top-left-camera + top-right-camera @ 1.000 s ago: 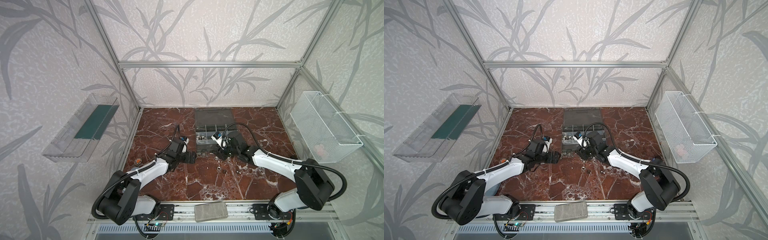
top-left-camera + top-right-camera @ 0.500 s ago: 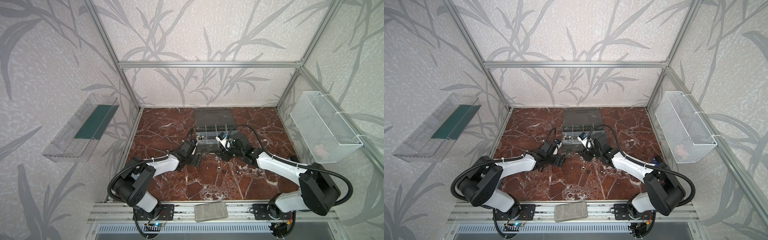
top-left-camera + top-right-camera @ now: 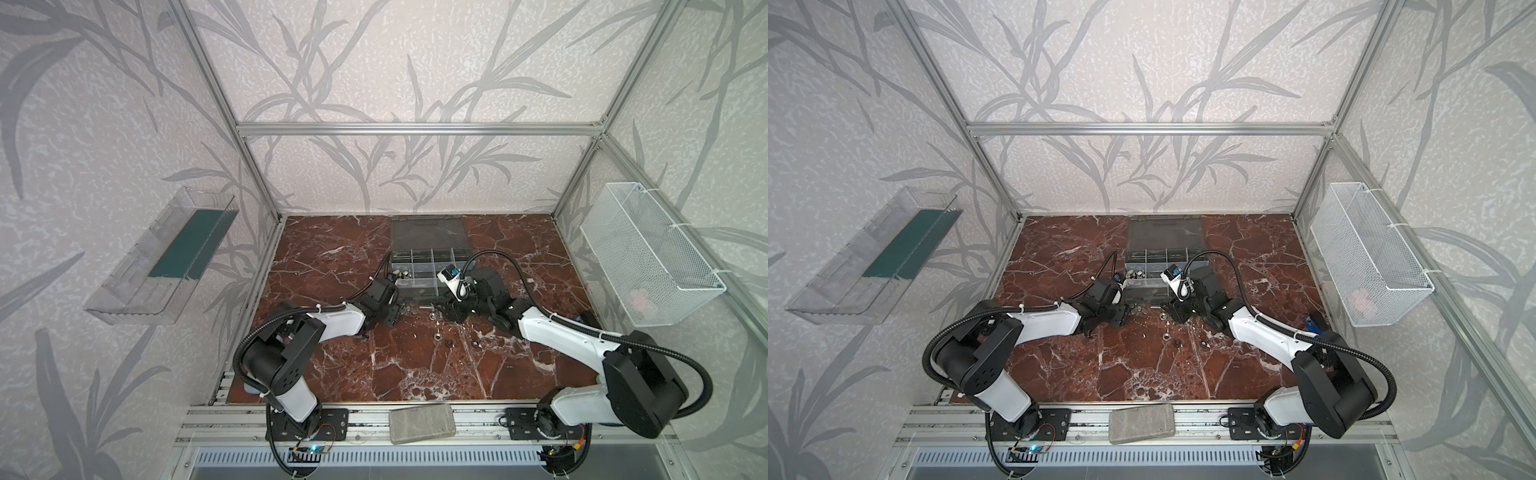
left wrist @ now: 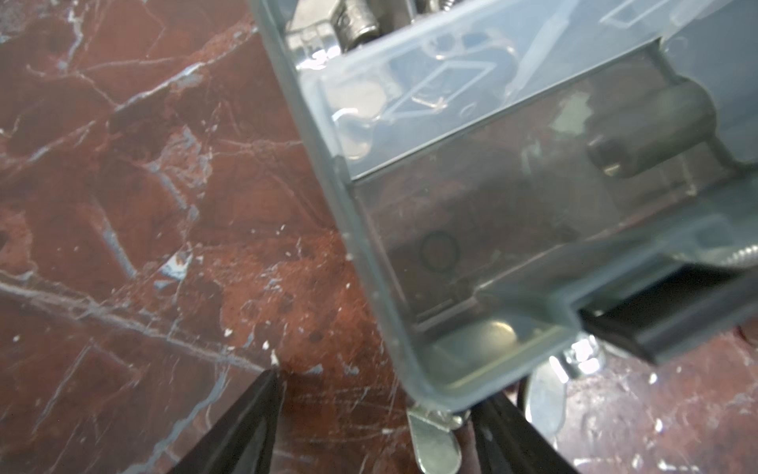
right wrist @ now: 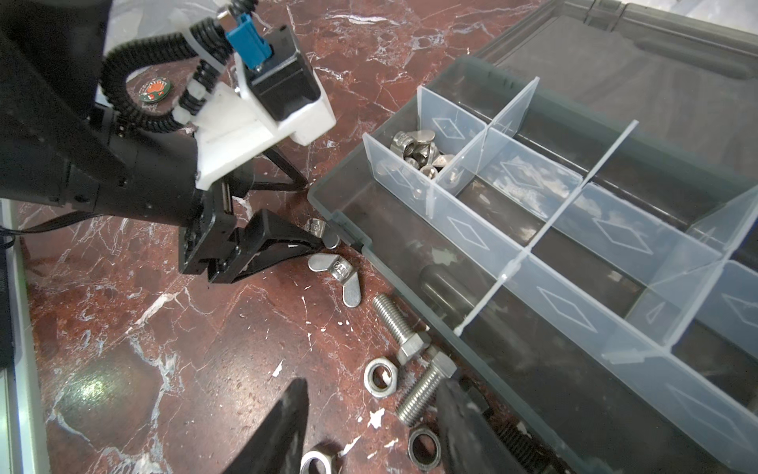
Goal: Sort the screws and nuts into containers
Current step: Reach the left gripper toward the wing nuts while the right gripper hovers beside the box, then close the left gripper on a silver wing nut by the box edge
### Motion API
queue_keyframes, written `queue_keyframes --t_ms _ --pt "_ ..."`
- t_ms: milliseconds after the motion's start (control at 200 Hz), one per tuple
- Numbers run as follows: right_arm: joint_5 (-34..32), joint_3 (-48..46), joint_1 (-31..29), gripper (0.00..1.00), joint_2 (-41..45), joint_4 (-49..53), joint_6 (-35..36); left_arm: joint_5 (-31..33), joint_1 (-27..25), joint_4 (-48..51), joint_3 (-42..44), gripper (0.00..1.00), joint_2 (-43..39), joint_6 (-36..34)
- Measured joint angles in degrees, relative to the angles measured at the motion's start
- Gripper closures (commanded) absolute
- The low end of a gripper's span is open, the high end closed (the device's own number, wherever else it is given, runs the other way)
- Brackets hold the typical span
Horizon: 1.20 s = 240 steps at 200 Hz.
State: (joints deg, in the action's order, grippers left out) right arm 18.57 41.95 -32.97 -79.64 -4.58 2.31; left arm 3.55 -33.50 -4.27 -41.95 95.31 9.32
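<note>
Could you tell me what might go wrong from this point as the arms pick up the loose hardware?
1. The left fingers straddle a wing nut lying right against the case corner; closing could catch the wall or flick the nut away.
2. The bolt between the right fingers lies close to a hex nut and a second bolt, so a grab may knock those aside.

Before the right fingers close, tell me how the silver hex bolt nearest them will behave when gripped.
The silver hex bolt will probably roll: it lies on its round threaded shank on smooth marble. Being shiny metal, it may slip between the fingers. It looks solid, so likely stiff and heavy for its size.
</note>
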Motion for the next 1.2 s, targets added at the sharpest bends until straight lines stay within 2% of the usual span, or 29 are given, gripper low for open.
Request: queue_keyframes --t_ms 370,520,850,935,1200 --pt "0.1 0.0 0.2 0.48 0.0 -0.4 -0.8 1.1 -2.3 -2.0 0.0 0.40 0.8 -0.4" --pt "0.4 0.0 0.4 0.48 0.0 -0.7 -0.9 1.4 -2.9 -2.8 0.2 0.50 0.9 -0.1" --pt "0.6 0.0 0.4 0.48 -0.2 -1.4 -1.4 2.1 -3.3 -4.5 1.0 0.85 1.0 0.7" --pt "0.7 0.0 0.4 0.48 -0.2 -1.4 -1.4 2.1 -3.3 -5.9 1.6 1.00 0.8 0.7" --pt "1.0 0.0 0.4 0.48 -0.8 -1.6 -1.8 -0.3 -3.3 -7.8 7.7 1.00 -5.3 0.8"
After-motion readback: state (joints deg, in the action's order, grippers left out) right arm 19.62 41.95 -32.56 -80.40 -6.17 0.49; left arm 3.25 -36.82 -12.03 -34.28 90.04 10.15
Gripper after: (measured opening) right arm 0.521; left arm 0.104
